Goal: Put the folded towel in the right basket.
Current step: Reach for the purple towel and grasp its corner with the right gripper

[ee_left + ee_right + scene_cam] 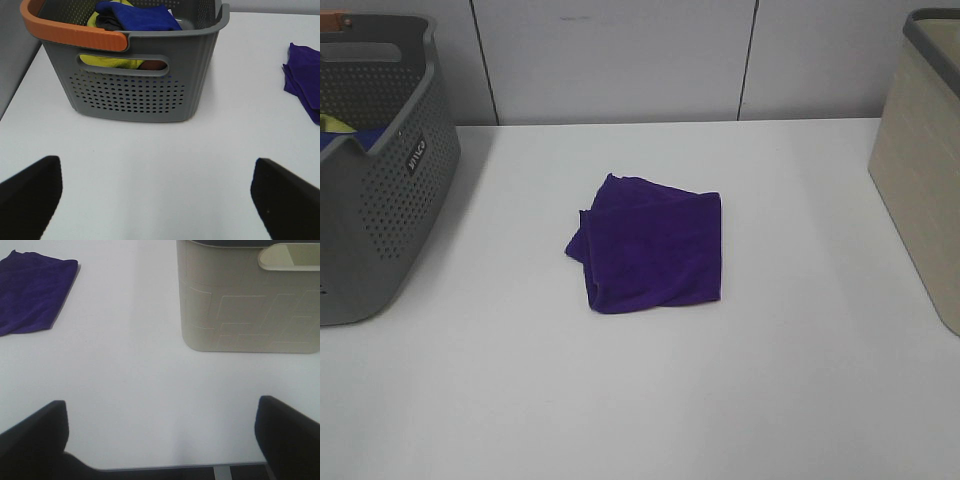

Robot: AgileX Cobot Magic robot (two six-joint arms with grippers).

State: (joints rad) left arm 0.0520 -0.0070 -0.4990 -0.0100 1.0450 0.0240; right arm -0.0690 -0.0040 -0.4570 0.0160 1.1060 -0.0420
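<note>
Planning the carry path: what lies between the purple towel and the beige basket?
Only bare table separates the towel and the basket; the exterior high and right wrist views show it.

Beige basket (918,170) — cropped right, grey basket (380,200) cropped left

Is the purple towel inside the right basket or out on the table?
Out. The purple towel lies folded on the white table, apart from the beige right basket.

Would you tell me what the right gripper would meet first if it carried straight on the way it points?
Probably bare table, in the gap between the purple towel and the beige basket; neither lies in its line, though depth is hard to judge.
</note>
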